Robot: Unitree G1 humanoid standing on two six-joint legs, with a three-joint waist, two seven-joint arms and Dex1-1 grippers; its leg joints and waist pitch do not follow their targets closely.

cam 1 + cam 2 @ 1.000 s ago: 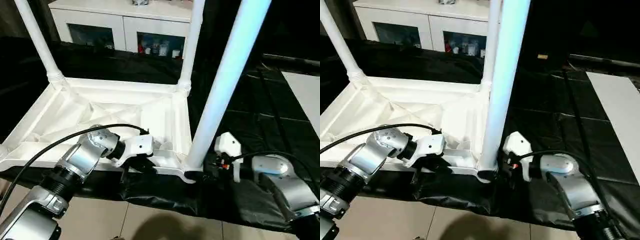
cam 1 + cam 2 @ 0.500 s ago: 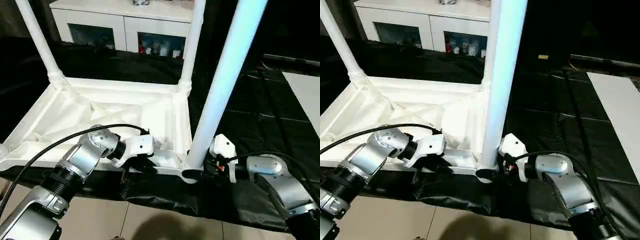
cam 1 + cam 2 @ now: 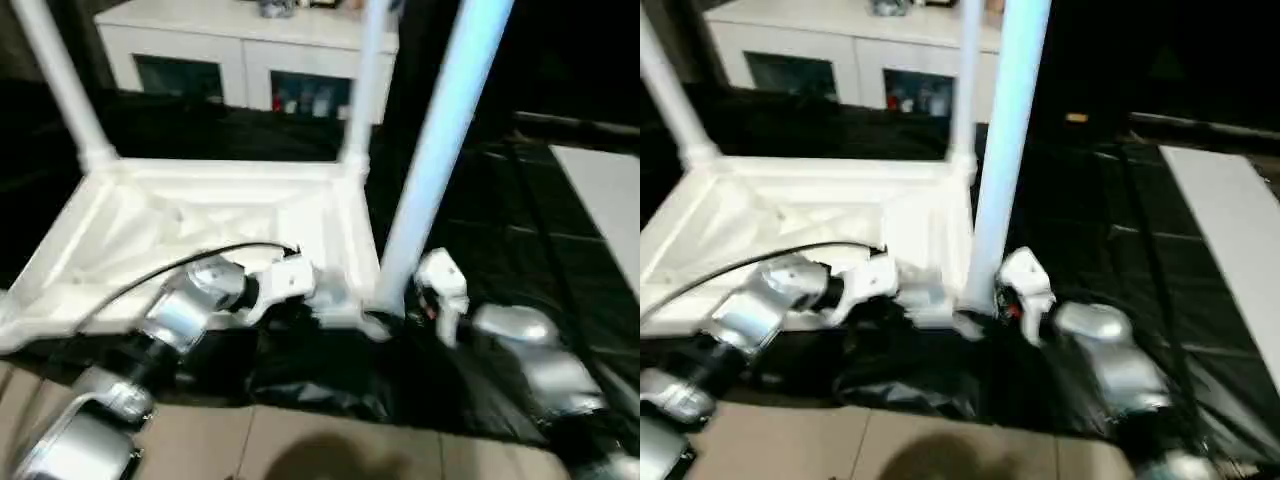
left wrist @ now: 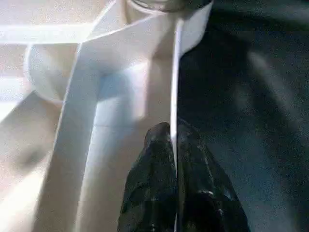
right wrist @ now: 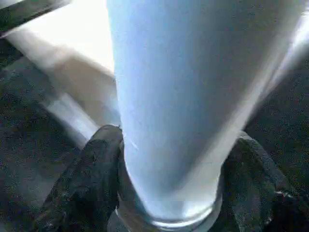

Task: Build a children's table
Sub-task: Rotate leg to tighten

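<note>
The tabletop point(image 3: 200, 215) rim was seen pinched by the left tool point(image 4: 175, 145) in its wrist view; the near leg point(image 5: 193, 96) was clasped at its base by the right tool point(image 5: 169, 164).

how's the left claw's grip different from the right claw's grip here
The left claw pinches the thin rim of the tabletop, its fingers nearly together. The right claw is closed around the base of the near leg, one finger on each side. The rim is flat and thin, the leg round and thick. Both are shut on table parts.
</note>
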